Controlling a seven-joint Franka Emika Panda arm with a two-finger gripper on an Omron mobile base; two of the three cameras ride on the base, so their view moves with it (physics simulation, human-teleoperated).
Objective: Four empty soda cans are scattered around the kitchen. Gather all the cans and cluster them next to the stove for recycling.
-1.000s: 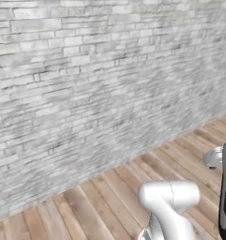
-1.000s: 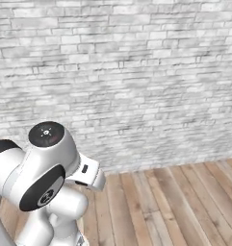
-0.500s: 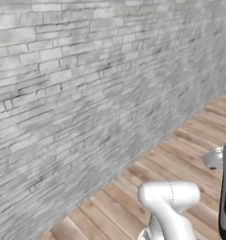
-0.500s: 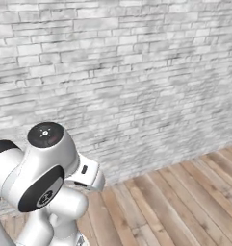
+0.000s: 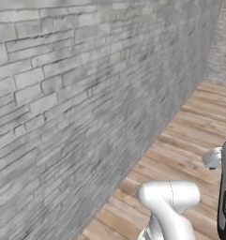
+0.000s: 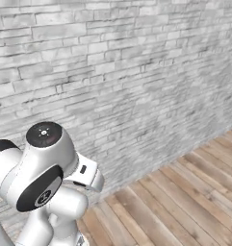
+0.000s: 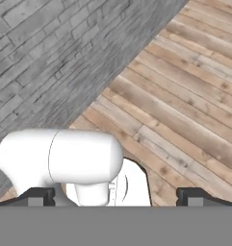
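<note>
The soda cans and the stove are out of view. In the hand view my gripper (image 7: 117,196) is open, its two dark fingertips (image 7: 40,194) standing far apart at the bottom with nothing between them. It looks down over wood plank floor (image 7: 185,96) at the foot of a brick wall (image 7: 50,57). My folded white arm rises at the lower right of the left base view and the lower left of the right base view.
A white-grey brick wall (image 5: 63,93) stands close on the left and ahead, running back to a corner at the far right. Wood plank floor (image 6: 185,202) stretches away to the right of the base.
The whole picture has shifted: the base has turned, so the brick wall now looms closer and slants more steeply. The arm holds the same pose and the gripper stays open.
</note>
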